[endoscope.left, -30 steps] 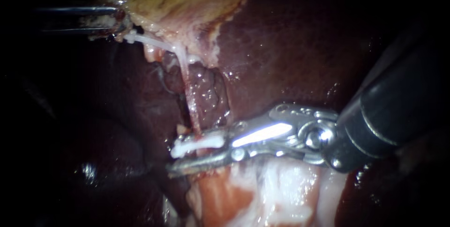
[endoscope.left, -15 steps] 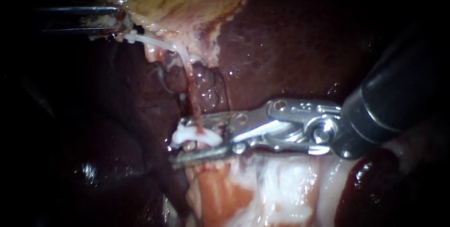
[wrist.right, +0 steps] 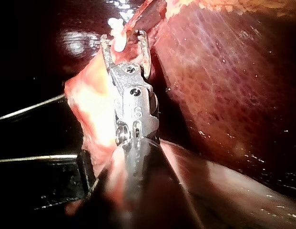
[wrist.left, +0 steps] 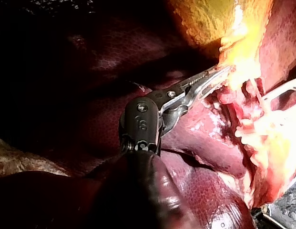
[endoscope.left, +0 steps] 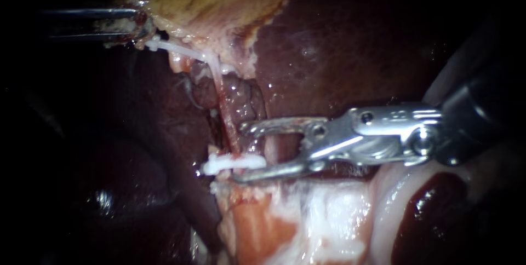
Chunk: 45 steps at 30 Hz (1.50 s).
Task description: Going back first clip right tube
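Claw of my right instrument stood apart and gripped nothing, its shaft entering from three o'clock. I saw the white clip across the tube near centre, between the claw's tips and closest to the lower one. At ten o'clock my left instrument had its claw clamped on the gallbladder edge. Dark liver filled one o'clock, and pale tissue lay at six.

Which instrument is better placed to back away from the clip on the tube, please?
Right: the right instrument has open, empty jaws at the clip; the left instrument is shut on the gallbladder, away from it.
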Available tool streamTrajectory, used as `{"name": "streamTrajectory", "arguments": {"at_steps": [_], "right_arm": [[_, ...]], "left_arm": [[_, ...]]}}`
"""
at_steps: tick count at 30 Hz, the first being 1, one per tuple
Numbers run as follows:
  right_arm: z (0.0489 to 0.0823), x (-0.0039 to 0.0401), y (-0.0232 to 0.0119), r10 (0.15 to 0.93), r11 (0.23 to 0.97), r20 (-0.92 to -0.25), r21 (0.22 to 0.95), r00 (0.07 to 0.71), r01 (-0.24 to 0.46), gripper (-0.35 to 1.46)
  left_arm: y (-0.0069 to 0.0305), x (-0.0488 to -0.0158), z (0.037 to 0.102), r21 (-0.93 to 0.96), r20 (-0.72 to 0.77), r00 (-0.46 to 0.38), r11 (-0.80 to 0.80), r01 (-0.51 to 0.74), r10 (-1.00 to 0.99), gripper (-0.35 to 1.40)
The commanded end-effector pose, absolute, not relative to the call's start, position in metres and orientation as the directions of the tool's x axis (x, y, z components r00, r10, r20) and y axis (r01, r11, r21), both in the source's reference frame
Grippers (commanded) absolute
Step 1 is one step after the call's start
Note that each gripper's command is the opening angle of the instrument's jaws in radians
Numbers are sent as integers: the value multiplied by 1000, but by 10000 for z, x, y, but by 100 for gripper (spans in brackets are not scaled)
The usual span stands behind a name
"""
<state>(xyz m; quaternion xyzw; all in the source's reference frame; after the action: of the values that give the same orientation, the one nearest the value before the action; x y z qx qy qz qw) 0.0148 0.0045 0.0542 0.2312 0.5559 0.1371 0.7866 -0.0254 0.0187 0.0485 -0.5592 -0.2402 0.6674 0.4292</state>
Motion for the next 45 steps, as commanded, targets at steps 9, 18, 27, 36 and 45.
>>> {"name": "streamTrajectory", "arguments": {"at_steps": [9, 18, 27, 36, 45], "right_arm": [[523, 99, 62, 447, 874, -825, 486, 344, 30, 50], [517, 71, 64, 435, 875, -812, 483, 390, 30, 50], [516, 69, 64, 429, 878, -814, 478, 392, 34, 50], [516, 67, 63, 428, 878, -814, 478, 392, 34, 50], [517, 67, 63, 428, 877, -814, 479, 392, 37, 50]], "left_arm": [[187, -254, 485, -801, -540, -6, -516, -304, 841, -35], [187, -255, 485, -801, -540, -6, -516, -304, 841, -35], [186, -258, 487, -799, -542, -5, -517, -306, 841, -35], [180, -273, 503, -793, -549, -3, -522, -315, 836, -35], [174, -291, 521, -794, -551, -9, -527, -303, 835, -35]]}}
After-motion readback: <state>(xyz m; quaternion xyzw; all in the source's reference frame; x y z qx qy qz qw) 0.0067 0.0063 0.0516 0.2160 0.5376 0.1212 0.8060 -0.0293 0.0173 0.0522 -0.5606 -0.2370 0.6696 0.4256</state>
